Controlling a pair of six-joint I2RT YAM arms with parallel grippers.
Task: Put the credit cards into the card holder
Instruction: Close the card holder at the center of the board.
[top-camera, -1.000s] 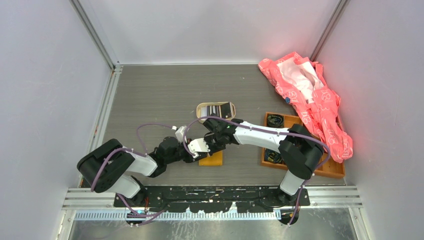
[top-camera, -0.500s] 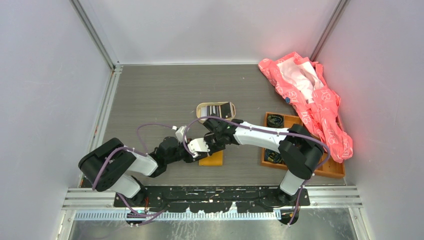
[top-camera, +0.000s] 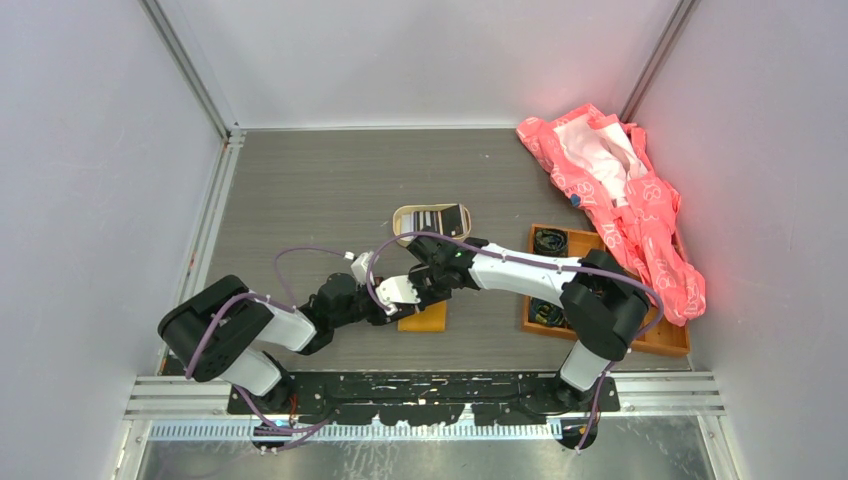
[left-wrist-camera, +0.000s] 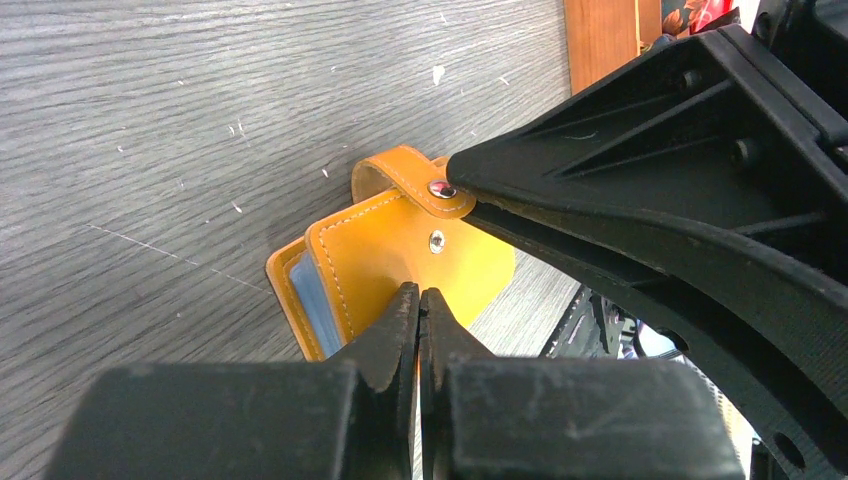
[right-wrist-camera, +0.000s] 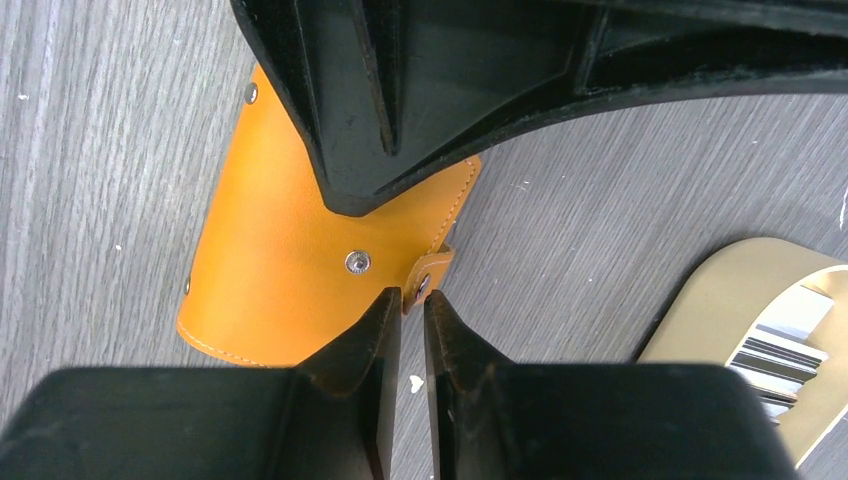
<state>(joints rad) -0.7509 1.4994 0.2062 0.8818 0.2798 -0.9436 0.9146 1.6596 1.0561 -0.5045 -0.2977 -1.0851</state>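
Card holder (top-camera: 423, 318) lies folded on the table (top-camera: 320, 190), near the middle, just on the near side of the oval tin (top-camera: 432, 219), with both claws set at it.
It is judged light, thin and pliant, with a smooth cover apt to slide, so it is best pinned flat at one edge while the strap (left-wrist-camera: 400, 170) is taken by its tip; the stud (right-wrist-camera: 356, 262) is too small to be gripped. The left claw (left-wrist-camera: 418, 295) is seen fully closed, its tips against the cover, nothing clearly held. The right claw (right-wrist-camera: 410, 300) is parted only a slit at the strap's end; whether the strap is pinched cannot be told.
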